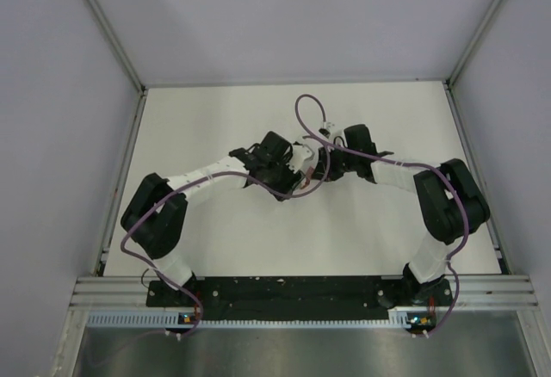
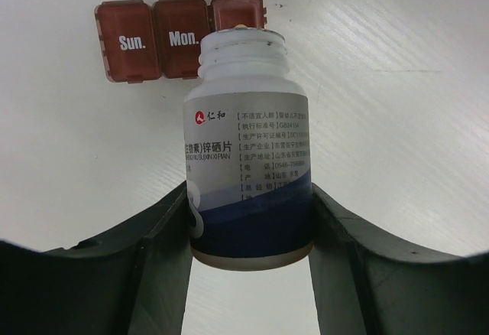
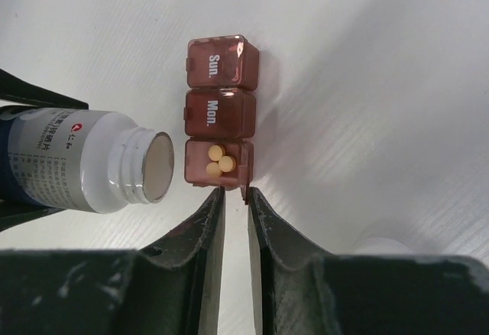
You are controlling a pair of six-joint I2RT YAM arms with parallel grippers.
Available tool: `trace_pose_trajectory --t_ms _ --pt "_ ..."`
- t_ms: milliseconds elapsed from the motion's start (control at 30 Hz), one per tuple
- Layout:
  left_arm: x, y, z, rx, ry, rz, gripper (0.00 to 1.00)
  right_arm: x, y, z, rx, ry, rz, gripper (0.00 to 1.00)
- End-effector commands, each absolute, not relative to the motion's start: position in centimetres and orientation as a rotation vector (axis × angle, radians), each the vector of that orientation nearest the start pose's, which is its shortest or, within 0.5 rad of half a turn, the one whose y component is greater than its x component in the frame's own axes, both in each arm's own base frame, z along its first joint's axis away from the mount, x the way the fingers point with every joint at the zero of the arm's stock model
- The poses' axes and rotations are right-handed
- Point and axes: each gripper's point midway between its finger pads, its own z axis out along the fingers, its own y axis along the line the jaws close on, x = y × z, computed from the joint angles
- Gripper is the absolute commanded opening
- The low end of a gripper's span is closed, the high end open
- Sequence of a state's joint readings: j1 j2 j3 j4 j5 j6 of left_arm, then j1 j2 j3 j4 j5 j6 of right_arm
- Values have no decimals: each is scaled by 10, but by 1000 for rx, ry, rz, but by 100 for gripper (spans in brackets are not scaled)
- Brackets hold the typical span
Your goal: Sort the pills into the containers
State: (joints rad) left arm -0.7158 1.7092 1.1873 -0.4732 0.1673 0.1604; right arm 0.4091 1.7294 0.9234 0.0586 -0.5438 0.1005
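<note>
The containers [image 3: 218, 113] are a red-brown strip of three compartments lying on the white table. "Sun." and "Mon." are closed, and the third stands open with three yellow pills [image 3: 218, 159] inside. My left gripper [image 2: 248, 197] is shut on a white pill bottle [image 2: 248, 144] with a blue label, tilted so its uncapped mouth [image 3: 149, 168] points at the open compartment from beside it. My right gripper [image 3: 235, 191] is just in front of that compartment, its jaws a narrow gap apart. The thin edge of the raised lid [image 3: 246, 191] stands at its right fingertip.
A blurred white round object [image 3: 382, 239] lies on the table beside my right gripper's fingers. In the top view both arms meet over the middle of the white table [image 1: 215, 119], which has grey walls on three sides.
</note>
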Motion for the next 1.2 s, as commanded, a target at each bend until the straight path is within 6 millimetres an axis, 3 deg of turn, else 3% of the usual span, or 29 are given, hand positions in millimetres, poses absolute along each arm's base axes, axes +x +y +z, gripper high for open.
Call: trace_pose_trajectory --t_ms 0,467,800,1167 --pt "295 -290 101 1138 2157 -472 0 347 251 65 -654 2216 892 19" --pt "306 -287 119 1066 1932 -519 0 348 252 76 -660 2198 888 37" --pt "308 -285 134 1017 1776 -568 0 355 250 101 -667 2160 845 49" --pt "299 -290 141 1014 1592 -627 0 354 227 120 -656 2168 781 57"
